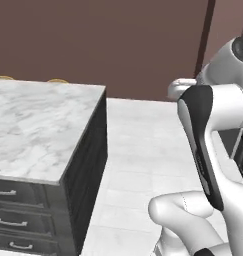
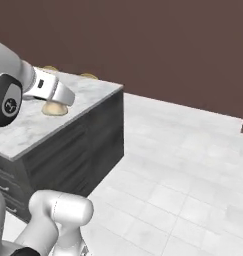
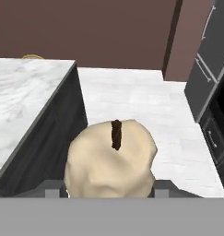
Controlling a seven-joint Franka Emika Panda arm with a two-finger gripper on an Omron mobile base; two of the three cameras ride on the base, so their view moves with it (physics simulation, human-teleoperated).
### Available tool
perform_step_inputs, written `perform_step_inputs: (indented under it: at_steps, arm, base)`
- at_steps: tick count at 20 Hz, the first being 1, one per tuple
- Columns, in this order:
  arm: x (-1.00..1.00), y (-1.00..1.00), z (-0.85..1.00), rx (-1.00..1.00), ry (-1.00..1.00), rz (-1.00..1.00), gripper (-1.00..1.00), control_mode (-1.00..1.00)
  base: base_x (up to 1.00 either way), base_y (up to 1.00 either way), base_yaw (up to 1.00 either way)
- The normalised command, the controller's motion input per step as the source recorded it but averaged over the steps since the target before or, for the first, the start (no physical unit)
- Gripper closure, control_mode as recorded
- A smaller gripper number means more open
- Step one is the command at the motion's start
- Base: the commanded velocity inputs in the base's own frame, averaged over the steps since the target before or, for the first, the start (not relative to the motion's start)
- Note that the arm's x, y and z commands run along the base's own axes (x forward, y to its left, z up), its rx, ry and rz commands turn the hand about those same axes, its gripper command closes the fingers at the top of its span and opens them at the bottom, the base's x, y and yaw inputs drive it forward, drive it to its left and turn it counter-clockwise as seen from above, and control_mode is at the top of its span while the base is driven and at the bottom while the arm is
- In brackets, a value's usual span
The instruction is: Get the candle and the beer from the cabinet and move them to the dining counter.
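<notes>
Left of the gripper (image 3: 109,189) and below it lies the dining counter (image 3: 21,97), white marble on a dark base, its near edge running alongside. Between the fingers (image 3: 52,190) sits the candle (image 3: 111,161), cream and lumpy, dark wick upright; the jaws are pinching it at its sides. Right of the gripper, well apart, stand dark units (image 3: 215,92) with silver handles.
</notes>
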Motion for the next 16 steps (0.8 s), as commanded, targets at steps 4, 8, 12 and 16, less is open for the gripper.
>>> perform_step_inputs:
  at_steps: [4, 8, 12, 16]
  arm:
    - [0.0, 0.0, 0.0, 0.0, 0.0, 0.0, 1.0, 1.0]
    - [0.0, 0.0, 0.0, 0.0, 0.0, 0.0, 1.0, 1.0]
    - [0.0, 0.0, 0.0, 0.0, 0.0, 0.0, 1.0, 1.0]
    - [0.0, 0.0, 0.0, 0.0, 0.0, 0.0, 1.0, 1.0]
  base:
    - [1.0, -0.49, 0.4]
    - [1.0, -0.53, 0.3]
    - [1.0, -0.81, 0.31]
    - [1.0, -0.93, 0.37]
